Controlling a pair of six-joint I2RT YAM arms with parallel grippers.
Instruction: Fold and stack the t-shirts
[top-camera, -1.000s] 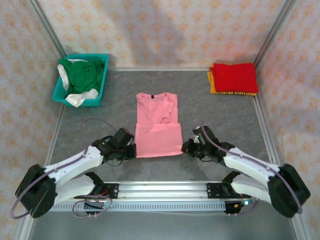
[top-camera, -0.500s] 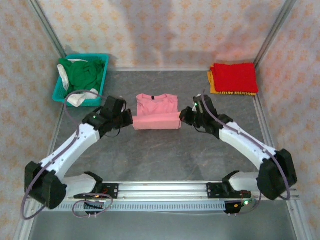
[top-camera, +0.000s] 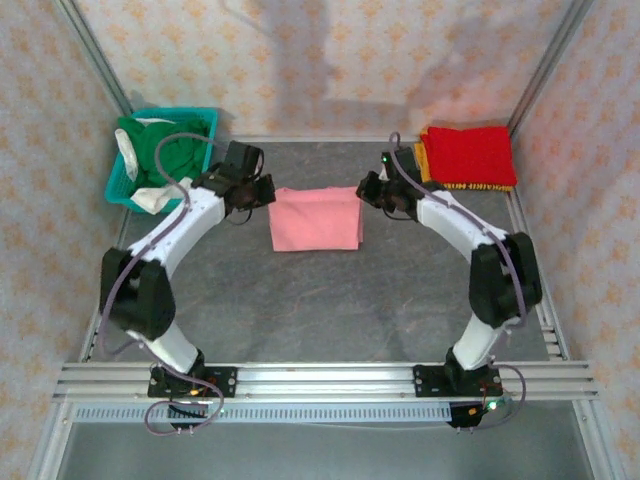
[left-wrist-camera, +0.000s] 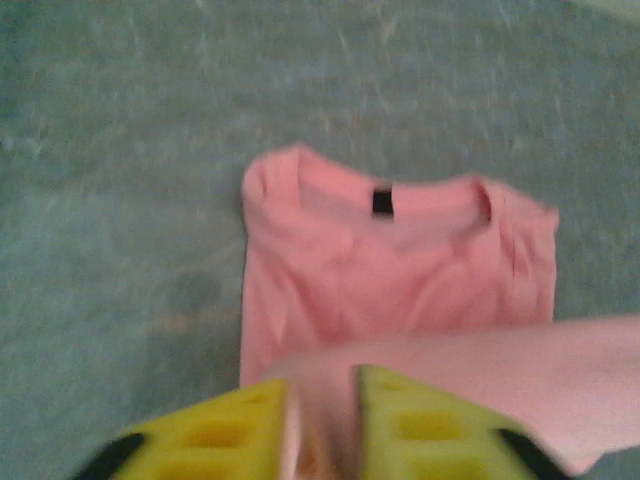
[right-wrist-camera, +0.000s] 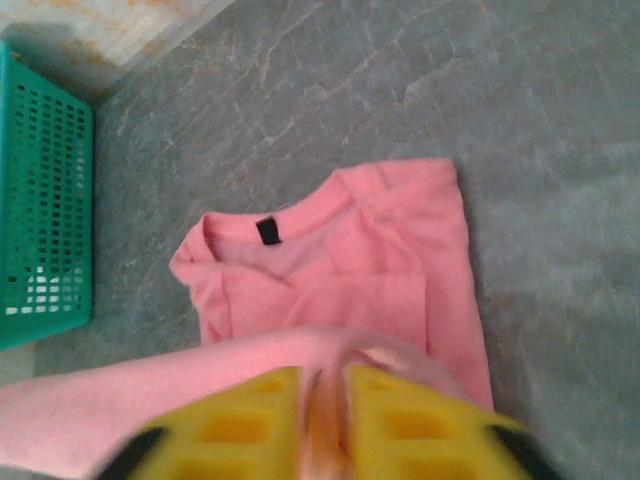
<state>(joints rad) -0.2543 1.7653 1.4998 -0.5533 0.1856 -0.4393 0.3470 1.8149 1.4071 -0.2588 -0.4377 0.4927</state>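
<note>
- The arms rise from the rail at the bottom of the top view and bend inward over the grey table (top-camera: 320, 310).
- The pink shirt (top-camera: 316, 220) lies mid-frame on the table as a folded rectangle, well apart from the other shirts.
- The left gripper (left-wrist-camera: 322, 385) is at the rectangle's upper left corner. Its yellow fingers (left-wrist-camera: 235, 425) are clamped on a fold of the pink cloth.
- The right gripper (right-wrist-camera: 325, 385) is at the upper right corner and pinches the pink cloth the same way.
- In both wrist views the held edge hangs above the shirt's lower layer. The collar and its black tag (left-wrist-camera: 383, 201) lie flat beyond the fingers.
- The teal basket (top-camera: 203, 170) sits in the upper left of the top view, just beyond the left gripper. It holds a green shirt (top-camera: 165, 150) and a white one (top-camera: 150, 198).
- At the upper right, a folded red shirt (top-camera: 470, 152) lies on top of an orange-yellow one (top-camera: 424, 168), near the right gripper.
</note>
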